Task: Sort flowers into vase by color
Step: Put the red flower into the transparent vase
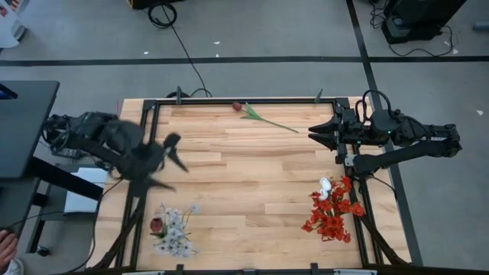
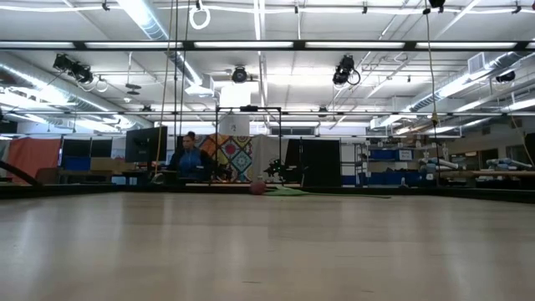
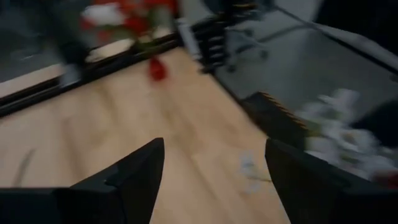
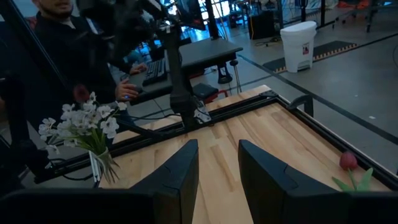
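While one maroon tulip (image 1: 238, 106) lies loose at 12 o'clock, your next move is reaching it; left gripper (image 1: 170, 156) and right gripper (image 1: 319, 135) stand apart, empty.

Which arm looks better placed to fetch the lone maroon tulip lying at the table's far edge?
Probably the right. Its open gripper hangs near the far edge with the dark maroon tulip on a green stem just off its fingertips. The left gripper, also open, sits further from it, nearer the white blossom spray.
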Motion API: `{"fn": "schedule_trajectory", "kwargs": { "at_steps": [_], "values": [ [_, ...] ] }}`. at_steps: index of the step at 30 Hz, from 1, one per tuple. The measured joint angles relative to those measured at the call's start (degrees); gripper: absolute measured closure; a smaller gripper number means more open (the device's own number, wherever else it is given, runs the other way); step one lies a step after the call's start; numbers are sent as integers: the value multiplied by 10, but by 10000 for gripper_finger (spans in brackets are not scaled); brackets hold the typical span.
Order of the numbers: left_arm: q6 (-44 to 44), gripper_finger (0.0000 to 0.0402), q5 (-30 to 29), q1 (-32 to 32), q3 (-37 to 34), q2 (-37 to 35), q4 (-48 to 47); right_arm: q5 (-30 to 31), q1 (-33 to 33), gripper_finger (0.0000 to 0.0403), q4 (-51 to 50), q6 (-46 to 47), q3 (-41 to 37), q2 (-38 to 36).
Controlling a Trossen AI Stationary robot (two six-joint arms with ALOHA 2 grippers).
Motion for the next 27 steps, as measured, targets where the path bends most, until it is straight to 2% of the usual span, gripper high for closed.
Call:
{"fn": "schedule_trajectory", "kwargs": {
  "at_steps": [6,10,13,20,27],
  "values": [
    [-3,133,17,146,0,7,4,0,0,281,0,0,0,0],
    [-21,136,61,247,0,40,29,0,0,281,0,0,0,0],
    [-40,136,68,302,-1,75,47,0,0,281,0,0,0,0],
    [-82,136,40,384,-1,141,45,0,0,281,0,0,0,0],
    [-117,136,31,424,-1,152,53,0,0,281,0,0,0,0]
  ]
}}
